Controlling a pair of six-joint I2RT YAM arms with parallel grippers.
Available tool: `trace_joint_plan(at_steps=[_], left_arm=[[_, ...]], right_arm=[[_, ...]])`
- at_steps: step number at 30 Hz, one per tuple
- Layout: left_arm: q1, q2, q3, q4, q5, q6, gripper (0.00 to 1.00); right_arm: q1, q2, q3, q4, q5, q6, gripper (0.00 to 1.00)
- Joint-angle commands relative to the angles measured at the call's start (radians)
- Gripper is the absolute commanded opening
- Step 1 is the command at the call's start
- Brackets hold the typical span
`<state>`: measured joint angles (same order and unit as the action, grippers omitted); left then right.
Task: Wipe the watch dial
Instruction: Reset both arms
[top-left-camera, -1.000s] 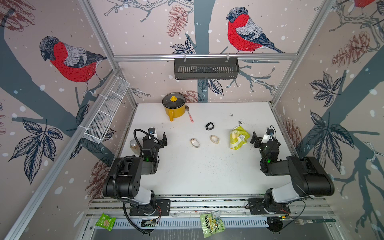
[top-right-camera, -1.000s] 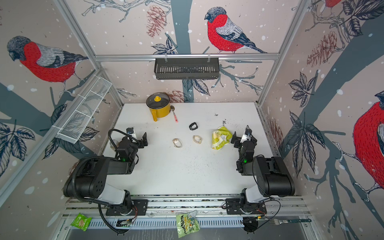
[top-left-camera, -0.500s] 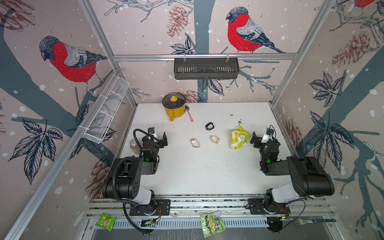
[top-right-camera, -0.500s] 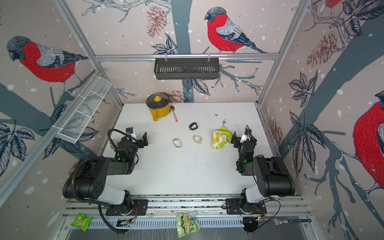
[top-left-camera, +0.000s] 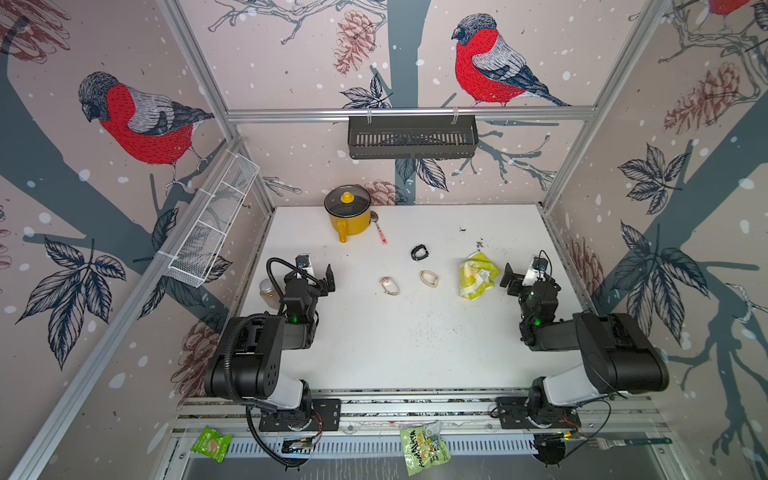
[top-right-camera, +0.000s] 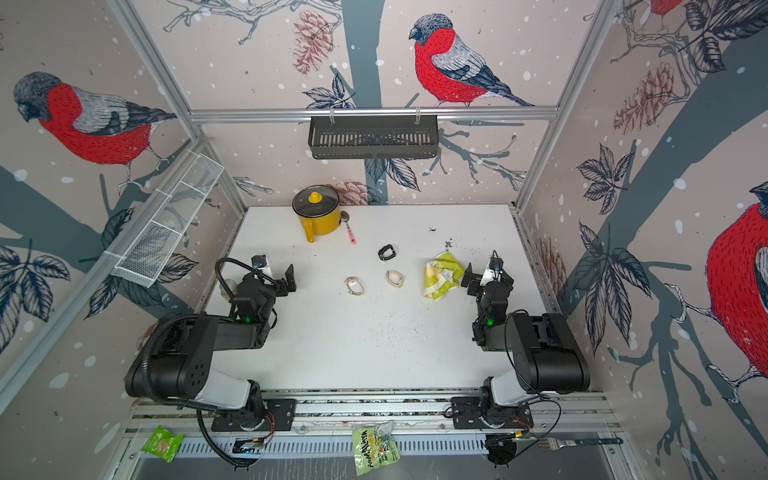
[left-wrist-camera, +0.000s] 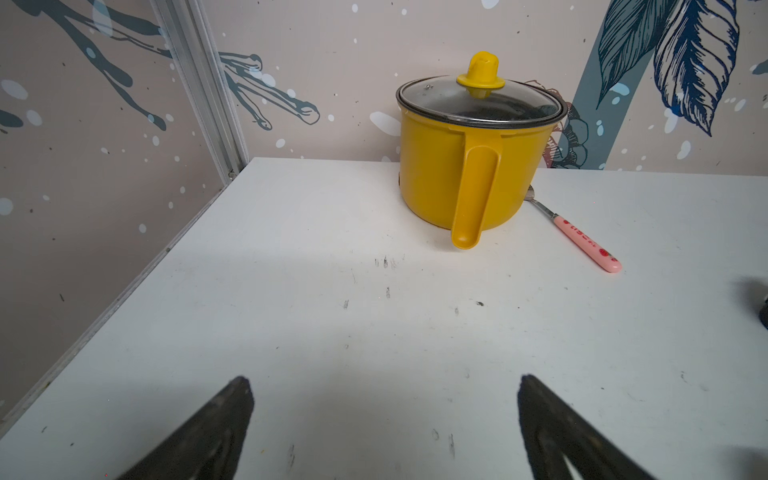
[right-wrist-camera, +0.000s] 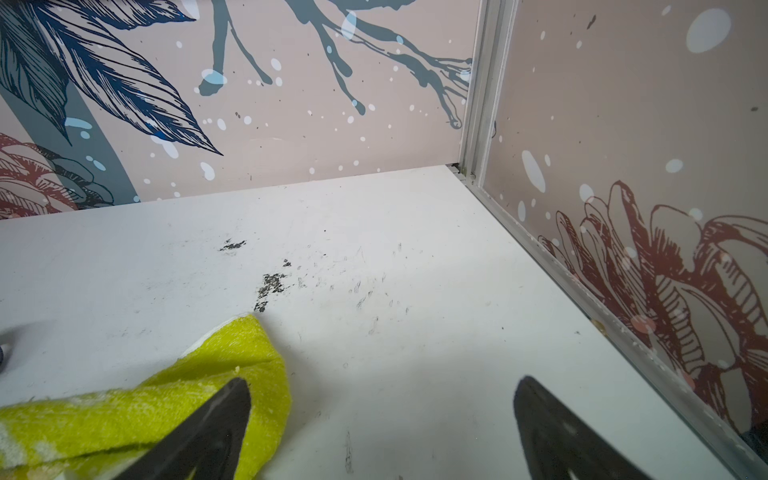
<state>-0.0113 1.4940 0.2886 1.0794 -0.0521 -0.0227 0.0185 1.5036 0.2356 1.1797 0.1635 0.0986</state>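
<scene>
Three watches sit loose mid-table, none touched: a black watch (top-left-camera: 419, 252), a tan watch (top-left-camera: 429, 279) near its 6 o'clock and a second tan watch (top-left-camera: 389, 286) at its 7. The dials are too small to make out. The cloth (top-left-camera: 478, 275) is crumpled at their 3 o'clock, not touching them. The right gripper (top-left-camera: 521, 276) is just beside the cloth, jaws spread wide and empty. The left gripper (top-left-camera: 318, 272) is well apart at 9 o'clock, also wide apart and empty. The pot (top-left-camera: 348, 216) and spoon (top-left-camera: 380, 232) are at 11. Nothing has visibly moved since a second ago
</scene>
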Motion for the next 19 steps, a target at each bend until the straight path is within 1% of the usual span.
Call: trace_joint_plan(at_steps=[1,19], left_arm=[[0.004,-0.005,0.002,0.003,0.014,-0.001,0.99],[0.002,-0.005,0.006,-0.003,0.017,-0.001,0.98]], right_arm=[[0.001,-0.003,-0.001,0.016,0.011,-0.011,0.99],[0.000,0.000,0.004,0.009,0.010,-0.011,0.99]])
